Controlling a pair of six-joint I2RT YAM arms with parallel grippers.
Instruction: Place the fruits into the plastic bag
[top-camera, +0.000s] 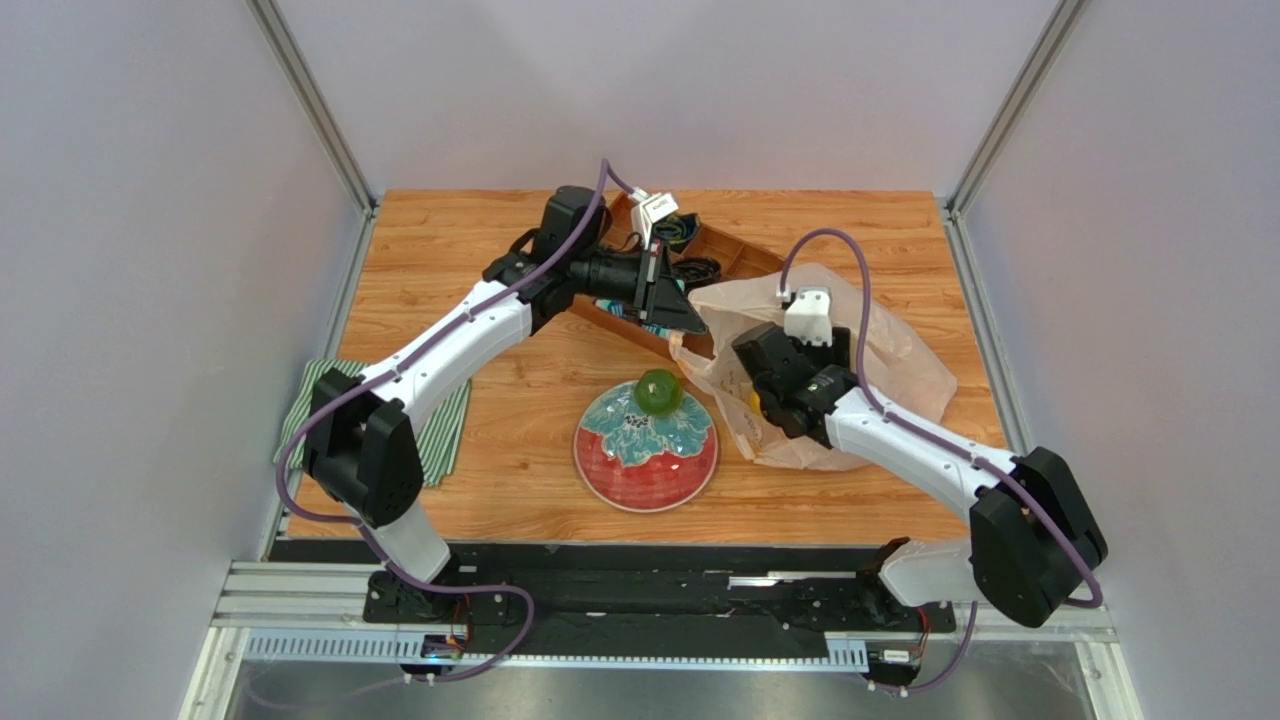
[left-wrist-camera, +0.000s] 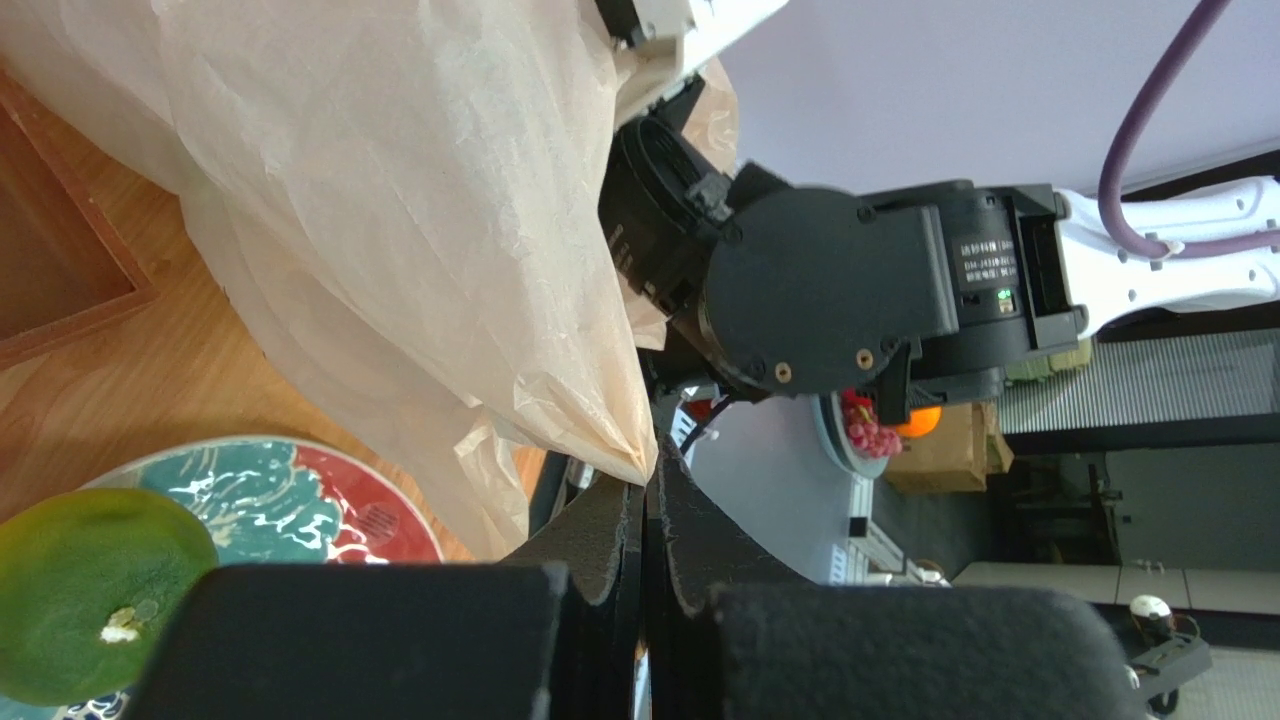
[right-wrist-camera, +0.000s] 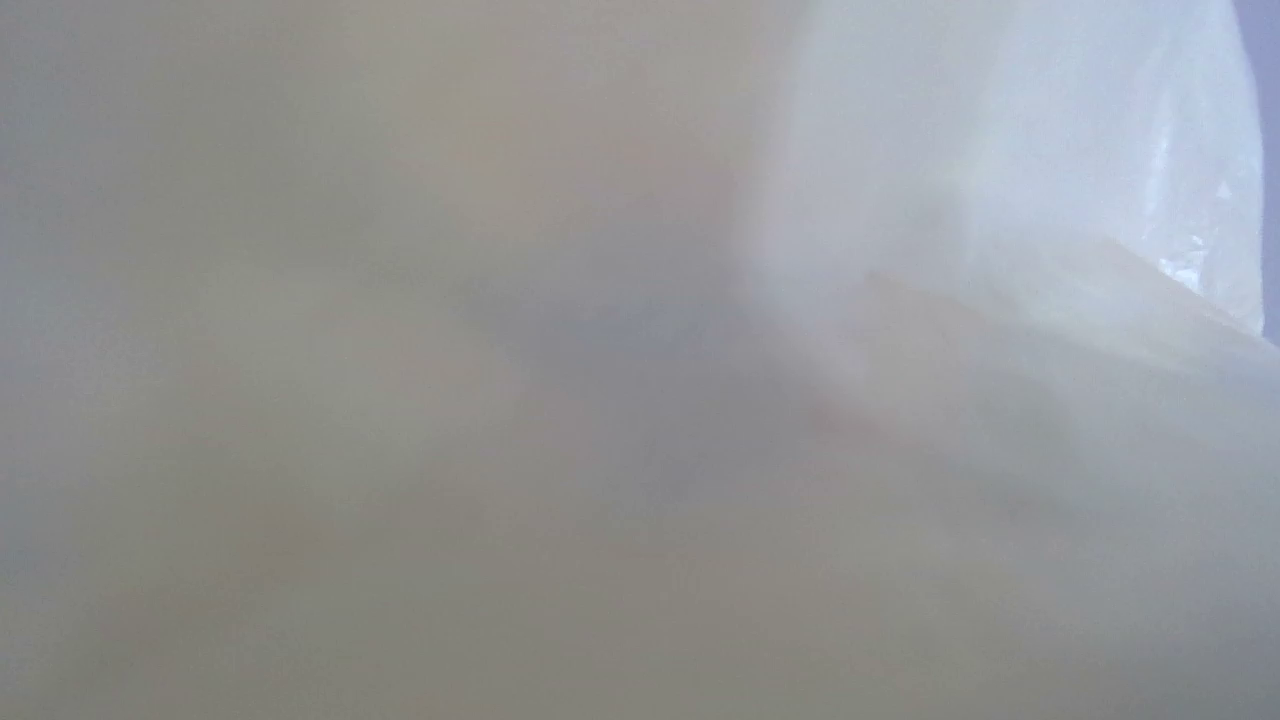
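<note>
The plastic bag (top-camera: 887, 360) lies right of centre, its mouth facing left. My left gripper (top-camera: 679, 321) is shut on the bag's left rim; in the left wrist view the closed gripper (left-wrist-camera: 646, 477) pinches a corner of the bag (left-wrist-camera: 421, 225). A green round fruit (top-camera: 655, 392) sits on the back rim of the red-rimmed plate (top-camera: 646, 477) and also shows in the left wrist view (left-wrist-camera: 83, 593). My right gripper (top-camera: 748, 393) reaches into the bag's mouth, its fingers hidden by plastic. The right wrist view shows only blurred plastic (right-wrist-camera: 902, 300). Other fruits show in the left wrist view.
A brown wooden tray (top-camera: 736, 252) stands at the back behind the left gripper, and a corner of it shows in the left wrist view (left-wrist-camera: 60, 255). A green striped cloth (top-camera: 308, 413) lies at the left table edge. Grey walls close in both sides.
</note>
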